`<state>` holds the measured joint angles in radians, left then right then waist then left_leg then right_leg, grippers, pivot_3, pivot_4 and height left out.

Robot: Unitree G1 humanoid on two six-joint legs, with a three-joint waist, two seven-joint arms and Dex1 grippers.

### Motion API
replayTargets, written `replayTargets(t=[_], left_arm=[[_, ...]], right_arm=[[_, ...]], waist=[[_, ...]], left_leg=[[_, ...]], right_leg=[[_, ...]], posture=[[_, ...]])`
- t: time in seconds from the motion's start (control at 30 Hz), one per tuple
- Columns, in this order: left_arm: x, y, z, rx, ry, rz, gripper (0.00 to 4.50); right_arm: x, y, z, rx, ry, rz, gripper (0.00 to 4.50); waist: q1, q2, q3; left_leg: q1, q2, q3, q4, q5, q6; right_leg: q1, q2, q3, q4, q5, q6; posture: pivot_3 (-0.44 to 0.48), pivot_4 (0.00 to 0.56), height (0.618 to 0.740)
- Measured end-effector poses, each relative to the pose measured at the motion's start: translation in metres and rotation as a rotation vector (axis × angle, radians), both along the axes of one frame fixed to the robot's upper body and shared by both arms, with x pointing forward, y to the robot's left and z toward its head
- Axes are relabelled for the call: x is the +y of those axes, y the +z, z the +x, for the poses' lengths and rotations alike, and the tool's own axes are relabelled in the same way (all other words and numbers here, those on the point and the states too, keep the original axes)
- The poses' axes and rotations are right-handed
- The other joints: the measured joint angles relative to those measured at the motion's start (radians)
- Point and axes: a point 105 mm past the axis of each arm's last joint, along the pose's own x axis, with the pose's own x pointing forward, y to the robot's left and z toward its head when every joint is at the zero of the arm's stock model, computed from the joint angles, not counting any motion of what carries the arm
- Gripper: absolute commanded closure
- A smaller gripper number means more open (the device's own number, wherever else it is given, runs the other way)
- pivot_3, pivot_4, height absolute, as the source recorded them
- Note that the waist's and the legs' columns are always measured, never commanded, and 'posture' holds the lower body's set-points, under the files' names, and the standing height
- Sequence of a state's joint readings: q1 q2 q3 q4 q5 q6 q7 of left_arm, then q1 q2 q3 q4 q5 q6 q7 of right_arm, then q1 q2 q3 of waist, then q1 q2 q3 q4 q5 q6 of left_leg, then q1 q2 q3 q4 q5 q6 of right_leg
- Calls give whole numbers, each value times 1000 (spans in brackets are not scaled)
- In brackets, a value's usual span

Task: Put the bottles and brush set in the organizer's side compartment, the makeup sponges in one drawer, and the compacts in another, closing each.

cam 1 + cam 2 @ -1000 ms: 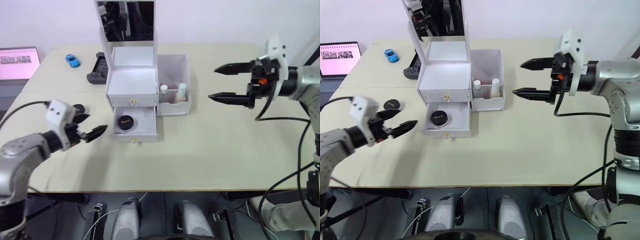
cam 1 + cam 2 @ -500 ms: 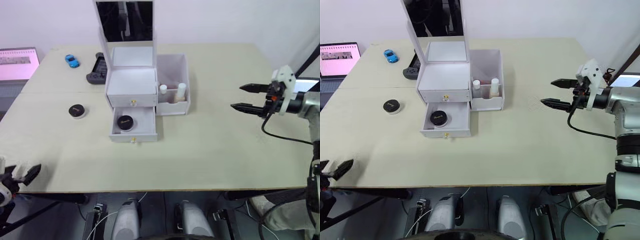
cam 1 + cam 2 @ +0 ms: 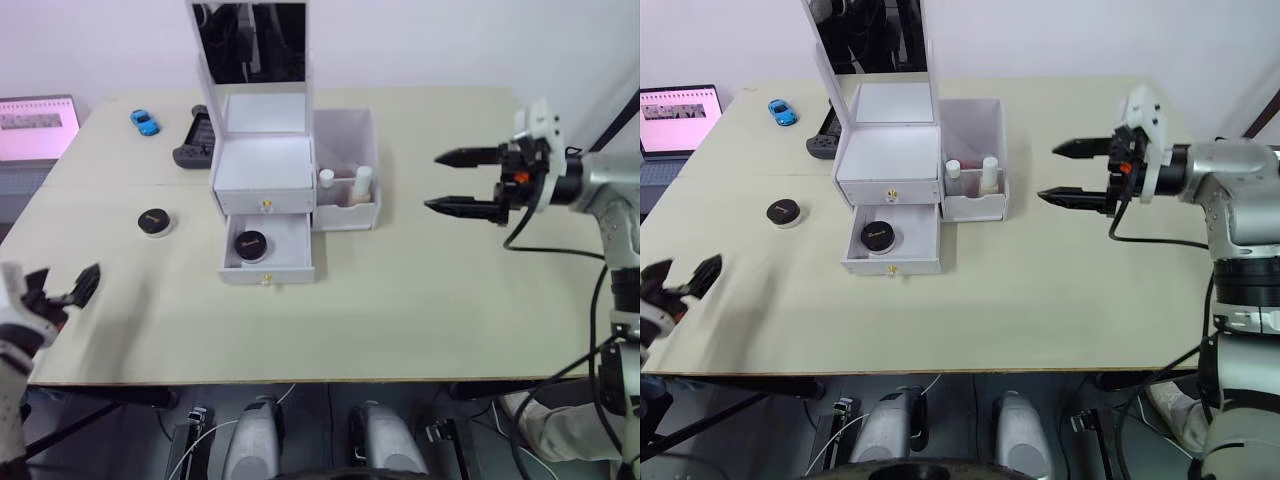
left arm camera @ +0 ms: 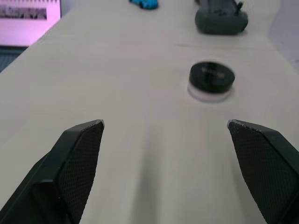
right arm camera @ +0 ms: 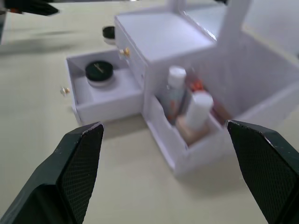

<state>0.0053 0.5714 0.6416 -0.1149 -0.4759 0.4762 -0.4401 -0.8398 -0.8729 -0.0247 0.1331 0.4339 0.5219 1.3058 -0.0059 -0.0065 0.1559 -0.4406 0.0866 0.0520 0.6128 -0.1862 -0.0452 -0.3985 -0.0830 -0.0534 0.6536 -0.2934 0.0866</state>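
Note:
The white organizer (image 3: 264, 165) stands mid-table under its upright mirror (image 3: 250, 42). Its lower drawer (image 3: 268, 262) is pulled out with one black compact (image 3: 249, 243) inside; the upper drawer is shut. Two white-capped bottles (image 3: 345, 181) stand in the side compartment (image 3: 347, 135). A second compact (image 3: 153, 221) lies on the table left of the organizer, ahead of my open left gripper (image 3: 62, 290) at the front left edge. My right gripper (image 3: 432, 181) is open and empty, pointing at the side compartment from the right. The makeup sponges and the brush set are hidden.
At the back left are a laptop (image 3: 36, 126) with a pink screen, a blue toy car (image 3: 145, 121) and a black game controller (image 3: 196, 140). The table's front edge (image 3: 330, 380) runs just below the left gripper.
My left arm swung from beside the open drawer down to the front left edge, uncovering the compact on the table. The right gripper drew off to the right, then came back toward the organizer.

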Motion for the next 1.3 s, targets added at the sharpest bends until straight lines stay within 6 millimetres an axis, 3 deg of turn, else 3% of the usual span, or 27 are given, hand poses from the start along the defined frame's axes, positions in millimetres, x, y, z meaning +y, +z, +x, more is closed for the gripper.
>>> replayTargets(t=[0.1,0.2,0.37,0.6,0.9,1.0,1.07,1.3], left_arm=[[-15,8,34,-55,-8,-32,41],[-21,-7,56,-34,14,-56,41],[-31,-33,85,34,23,-67,41],[-49,-39,122,17,-4,-104,41],[-59,-43,145,35,4,-131,41],[-59,-48,146,59,7,-114,954],[-58,-47,147,64,9,-100,1812],[-55,-29,138,43,-19,-23,1805]], right_arm=[[13,11,-5,-36,29,-28,0],[13,10,-4,-32,11,-32,0],[15,16,-9,-62,-9,-46,0],[14,25,-13,-102,-53,-27,0],[10,29,-13,-116,-103,-37,0],[9,29,-12,-121,-113,-35,0],[9,30,-11,-126,-119,-36,0],[9,30,-8,-156,-132,-47,0]], waist=[[11,-1,-1],[18,-1,-1],[19,-1,-1],[21,-1,0],[19,-2,0],[20,-2,0],[21,-2,0],[17,-2,0]], left_leg=[[0,0,0,0,0,0],[0,0,1,1,0,0],[0,0,1,1,0,0],[0,-1,1,2,0,0],[0,-1,1,1,1,0],[0,0,1,1,1,0],[0,-1,1,1,1,0],[0,0,1,1,1,-1]], right_leg=[[1,0,0,-1,0,0],[1,0,0,-2,0,1],[0,0,0,0,0,1],[1,0,0,0,1,1],[1,0,0,0,1,1],[1,0,0,0,1,1],[1,0,0,0,1,1],[0,0,0,0,1,1]], posture=[[0,150,740],[0,150,740],[0,150,740],[0,150,740],[0,150,740],[0,150,740],[0,150,740],[0,150,740]])
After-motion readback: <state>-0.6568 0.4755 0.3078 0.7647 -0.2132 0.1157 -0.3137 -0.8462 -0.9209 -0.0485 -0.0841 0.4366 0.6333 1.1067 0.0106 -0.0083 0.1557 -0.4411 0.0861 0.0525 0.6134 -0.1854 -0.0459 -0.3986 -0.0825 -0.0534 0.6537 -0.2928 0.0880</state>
